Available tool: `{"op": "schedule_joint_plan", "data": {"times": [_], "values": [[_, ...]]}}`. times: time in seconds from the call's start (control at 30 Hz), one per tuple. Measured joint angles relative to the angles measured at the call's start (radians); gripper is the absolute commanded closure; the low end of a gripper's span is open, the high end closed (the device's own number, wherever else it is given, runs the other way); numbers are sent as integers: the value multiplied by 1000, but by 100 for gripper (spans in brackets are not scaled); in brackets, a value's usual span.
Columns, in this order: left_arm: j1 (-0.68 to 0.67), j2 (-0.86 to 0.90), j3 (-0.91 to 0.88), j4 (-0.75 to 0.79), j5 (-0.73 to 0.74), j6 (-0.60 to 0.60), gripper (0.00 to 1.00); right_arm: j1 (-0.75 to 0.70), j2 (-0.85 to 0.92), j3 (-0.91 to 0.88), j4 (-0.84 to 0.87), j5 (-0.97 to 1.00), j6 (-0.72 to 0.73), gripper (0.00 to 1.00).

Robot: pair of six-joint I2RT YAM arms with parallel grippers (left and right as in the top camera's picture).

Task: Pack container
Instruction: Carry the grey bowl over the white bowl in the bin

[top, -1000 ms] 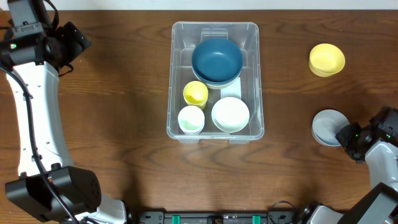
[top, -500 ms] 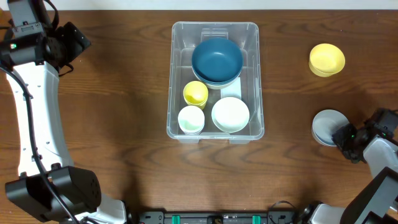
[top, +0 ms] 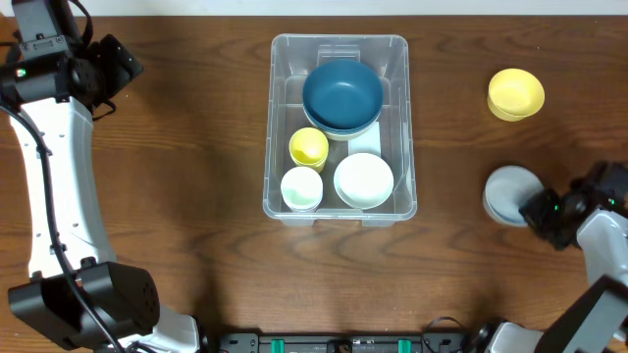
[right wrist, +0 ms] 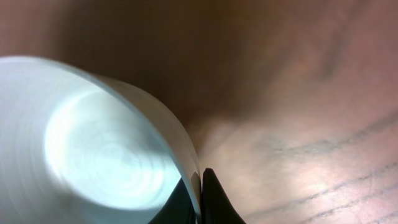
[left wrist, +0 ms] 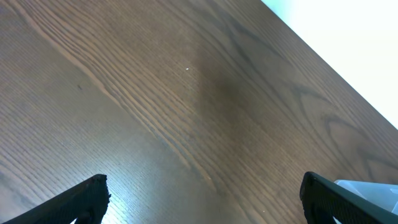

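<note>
"Hiding much, are these views?"

"Plenty. The right wrist view is showing only two dark fingertips (right wrist: 211, 200) of the right gripper (right wrist: 200, 186). The grey bowl (right wrist: 93, 143) in front of them is blurring and running off the left and bottom edges. From overhead, the arm's dark body is covering those fingers."

"So how is that gripper standing?"

"It is pinching almost closed on the grey bowl's thin rim, one finger inside the wall and one outside. Whether the bowl is resting on the table (top: 196, 147) or hanging clear of it, I cannot tell."

"And the left gripper (left wrist: 204, 186)?"

"It is hanging spread wide over bare wood at the far left of the table, gripping nothing and touching nothing. Only its two finger ends are showing, at the bottom of the left wrist view. A pale clear sliver is poking in at that view's lower right, too cut off to name."

"Where is the container (top: 340, 41)?"

"It is standing at the table's middle, well apart from both grippers. A dark blue bowl (top: 342, 93) is filling its far end, with a paler rim peeking out beneath. A yellow cup (top: 309, 147), a white cup (top: 301, 188) and a white bowl (top: 364, 180) are sitting nearer. A yellow bowl (top: 515, 93) is sitting on the wood, beyond the grey bowl."
</note>
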Motion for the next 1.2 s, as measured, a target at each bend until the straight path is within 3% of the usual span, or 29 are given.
{"op": "schedule_joint_plan", "data": {"times": [0.27,0.53,0.87,1.2], "values": [[0,0,0,0,0,0,2,304,-61,365,-223,-3,-47,99],[0,0,0,0,0,0,2,682,-66,662,-245,82,-68,99],[0,0,0,0,0,0,2,995,-1,680,-277,254,-68,99],[0,0,0,0,0,0,2,1027,206,680,-327,301,-64,99]]}}
